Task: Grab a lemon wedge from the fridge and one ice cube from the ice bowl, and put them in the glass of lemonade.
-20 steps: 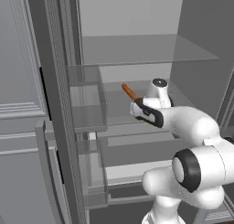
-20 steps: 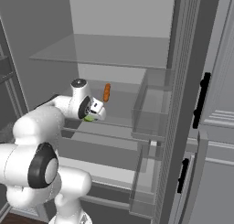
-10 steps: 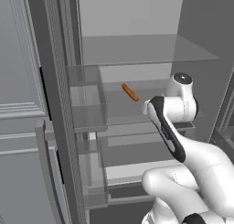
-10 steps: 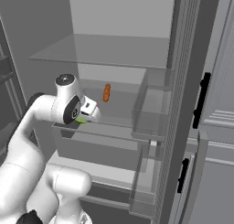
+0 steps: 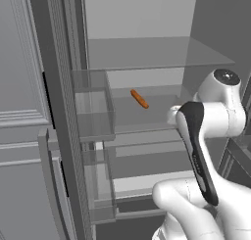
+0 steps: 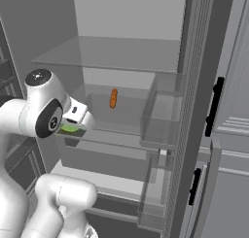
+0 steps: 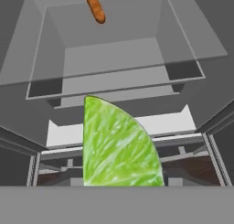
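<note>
The lemon wedge (image 7: 116, 145), yellow-green, looms large in the hand view and shows as a small green sliver (image 6: 69, 129) in the right base view. My gripper (image 6: 73, 127) is shut on it and holds it in the air just in front of the open fridge (image 6: 121, 52), at the level of the middle glass shelf (image 5: 147, 121). In the left base view my own forearm hides the hand. The ice bowl and the glass of lemonade are out of view.
A thin orange stick (image 5: 139, 99) (image 6: 113, 98) (image 7: 94, 6) lies on the middle shelf. Clear door bins (image 5: 93, 107) (image 6: 163, 110) hang on the open fridge doors at either side. Paneled grey cabinets (image 5: 19, 87) (image 6: 233, 86) flank the fridge.
The arm has drawn back out of the fridge toward the base, carrying the lemon wedge off the shelf. The orange stick has stayed where it was.
</note>
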Controlling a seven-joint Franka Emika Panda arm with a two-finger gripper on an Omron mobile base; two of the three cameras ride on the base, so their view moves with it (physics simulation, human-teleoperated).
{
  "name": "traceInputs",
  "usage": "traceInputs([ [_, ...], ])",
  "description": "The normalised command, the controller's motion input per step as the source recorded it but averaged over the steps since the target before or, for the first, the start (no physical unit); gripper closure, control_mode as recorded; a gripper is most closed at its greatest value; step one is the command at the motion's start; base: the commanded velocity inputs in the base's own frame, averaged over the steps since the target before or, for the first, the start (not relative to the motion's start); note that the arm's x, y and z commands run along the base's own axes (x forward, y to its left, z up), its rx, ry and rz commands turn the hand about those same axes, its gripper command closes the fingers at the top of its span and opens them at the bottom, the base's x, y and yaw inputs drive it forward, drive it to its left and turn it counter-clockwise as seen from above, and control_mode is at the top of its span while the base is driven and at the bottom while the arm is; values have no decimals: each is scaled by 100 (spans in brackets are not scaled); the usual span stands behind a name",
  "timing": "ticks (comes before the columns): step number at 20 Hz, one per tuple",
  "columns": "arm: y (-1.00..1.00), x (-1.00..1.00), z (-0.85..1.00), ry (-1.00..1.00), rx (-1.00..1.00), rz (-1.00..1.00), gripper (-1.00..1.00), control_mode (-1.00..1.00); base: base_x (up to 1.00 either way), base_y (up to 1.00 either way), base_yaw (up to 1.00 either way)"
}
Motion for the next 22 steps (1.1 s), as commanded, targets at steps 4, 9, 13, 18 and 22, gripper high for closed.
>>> traceInputs([
  [4, 3, -63, 57, -3, 0, 4, 100, -100, 0, 0, 0],
  [9, 0, 0, 0, 0, 0, 0, 100, -100, 0, 0, 0],
  [13, 0, 0, 0, 0, 0, 0, 100, 100, -13, 0, 0],
  [18, 0, 0, 0, 0, 0, 0, 100, 100, -100, 0, -8],
  [22, 0, 0, 0, 0, 0, 0, 100, 100, -100, 0, -30],
])
